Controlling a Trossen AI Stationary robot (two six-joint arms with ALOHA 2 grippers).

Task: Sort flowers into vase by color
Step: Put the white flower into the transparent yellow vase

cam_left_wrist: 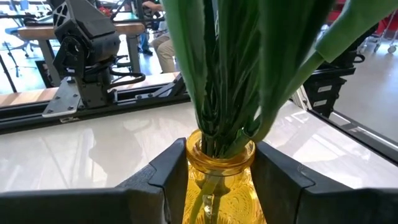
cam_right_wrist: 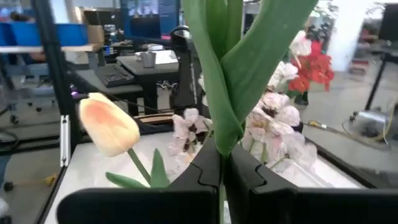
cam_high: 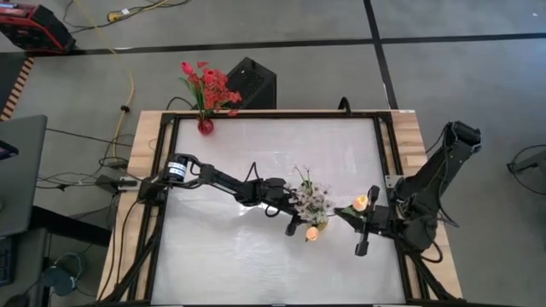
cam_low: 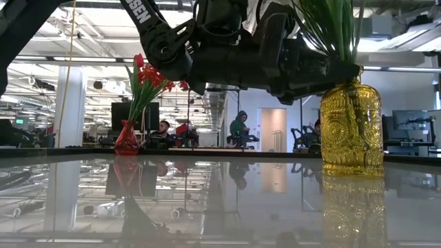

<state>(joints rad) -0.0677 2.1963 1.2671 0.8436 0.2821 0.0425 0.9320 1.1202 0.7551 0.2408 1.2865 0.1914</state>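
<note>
A yellow glass vase [cam_low: 351,131] stands on its base near the table's middle. It holds sprigs of tiny white blossoms [cam_high: 316,198] and a pale orange tulip bud [cam_high: 312,232] that leans out toward the near edge [cam_right_wrist: 109,127]. My left gripper [cam_high: 299,213] reaches in from the left with its fingers on both sides of the vase. My right gripper [cam_high: 348,213], just right of the vase, is shut on a second pale orange tulip [cam_high: 360,202]. A red vase [cam_high: 206,126] with red flowers [cam_high: 209,85] stands at the far left corner. My left gripper [cam_left_wrist: 221,180] holds the yellow vase just under its neck [cam_left_wrist: 221,155], one finger [cam_left_wrist: 168,183] on each side, coming level from the table's left. The vase stays upright on the table. My right gripper [cam_right_wrist: 221,165] pinches the tulip's green stem and leaf [cam_right_wrist: 221,134] between its two fingers, level from the table's right. The leaf rises above the fingers and the stem's lower end is hidden.
Black frame rails [cam_high: 162,170] run along the table's edges. A black box [cam_high: 252,81] sits beyond the far edge. The white tabletop [cam_high: 239,256] is bare toward the near left. People sit at desks in the room behind [cam_low: 238,127].
</note>
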